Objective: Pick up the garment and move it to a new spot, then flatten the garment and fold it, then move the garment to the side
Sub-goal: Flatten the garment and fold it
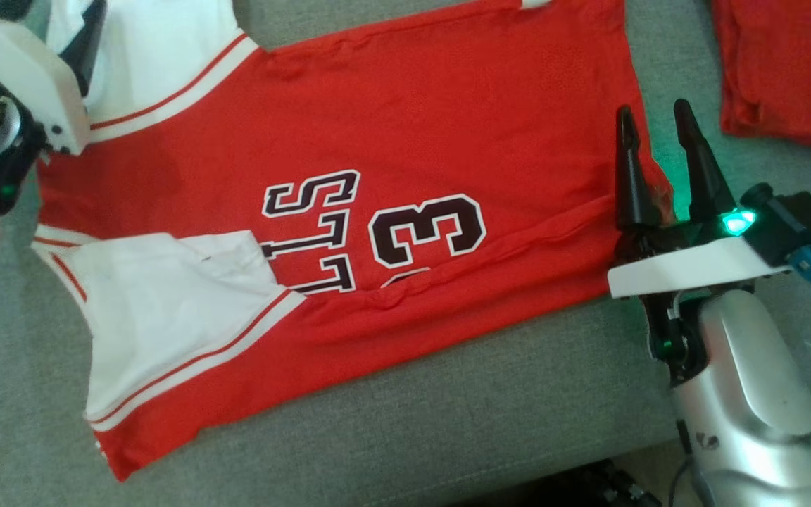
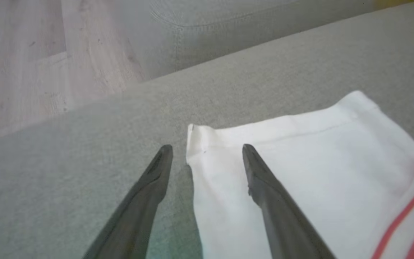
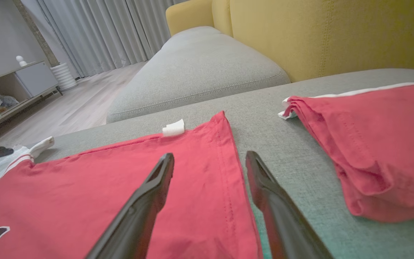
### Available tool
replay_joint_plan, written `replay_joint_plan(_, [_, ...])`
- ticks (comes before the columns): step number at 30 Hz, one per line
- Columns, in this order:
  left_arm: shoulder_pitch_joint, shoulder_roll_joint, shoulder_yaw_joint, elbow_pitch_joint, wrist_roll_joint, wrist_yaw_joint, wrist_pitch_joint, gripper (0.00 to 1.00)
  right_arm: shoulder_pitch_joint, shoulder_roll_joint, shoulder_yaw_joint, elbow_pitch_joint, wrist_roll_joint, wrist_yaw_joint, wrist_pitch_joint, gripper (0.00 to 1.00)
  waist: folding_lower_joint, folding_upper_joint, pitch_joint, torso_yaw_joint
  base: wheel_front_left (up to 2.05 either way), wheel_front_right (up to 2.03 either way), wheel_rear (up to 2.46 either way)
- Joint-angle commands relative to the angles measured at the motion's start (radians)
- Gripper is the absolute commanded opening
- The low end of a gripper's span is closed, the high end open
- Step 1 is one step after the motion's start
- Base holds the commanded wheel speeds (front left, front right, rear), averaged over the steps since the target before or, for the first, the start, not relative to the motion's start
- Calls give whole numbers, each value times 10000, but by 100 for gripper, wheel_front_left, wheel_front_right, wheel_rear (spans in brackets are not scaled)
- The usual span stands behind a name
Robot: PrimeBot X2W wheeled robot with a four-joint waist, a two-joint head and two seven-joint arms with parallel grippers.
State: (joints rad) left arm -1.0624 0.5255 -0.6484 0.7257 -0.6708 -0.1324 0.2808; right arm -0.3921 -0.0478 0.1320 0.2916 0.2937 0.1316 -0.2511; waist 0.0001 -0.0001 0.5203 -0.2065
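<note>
The left pincer [image 2: 207,148], jaws apart, straddles the white sleeve's [image 2: 300,162] edge on the grey sofa [image 2: 67,162]; wooden floor [image 2: 31,64] beyond.

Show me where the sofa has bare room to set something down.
Free: the cushion strip along the jersey's near edge, and beyond its white sleeve. Tight: the gap between jersey hem and red pile, where the right claw is.

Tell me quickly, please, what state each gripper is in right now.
Left gripper: open, holding nothing, fingers either side of the edge of the white sleeve.
Right gripper: open, holding nothing, at the hem of the red jersey.
</note>
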Motion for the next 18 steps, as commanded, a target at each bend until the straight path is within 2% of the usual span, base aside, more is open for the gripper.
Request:
replay_joint_plan(1, [-543,587,155,-68,-177,19,47,100,-149,-24,239,-397,98,-9,-106,100,-1,1,111,-78,0,0,0])
replay_joint_plan(10, [-957,611,-646,515,-848,18,92,100,-208,-24,206,-472,147,-9,-106,100,-1,1,354,-169,0,0,0])
replay_joint_plan(11, [-974,597,-746,510,-974,18,130,80,-212,-24,201,-469,146,-9,-106,100,-1,1,362,-167,0,0,0])
replay_joint_plan(12, [-997,590,-844,494,-1109,18,161,34,-217,-24,193,-460,143,-9,-106,100,-1,1,362,-158,0,0,0])
replay_joint_plan(13, [-1024,580,-935,467,-1225,18,158,0,-220,-24,179,-443,134,-9,-106,100,-1,1,350,-141,0,0,0])
replay_joint_plan(18, [-1079,483,-1248,454,-1553,18,-541,0,-190,-24,119,-253,-105,-9,-106,100,-1,1,-11,53,0,0,0])
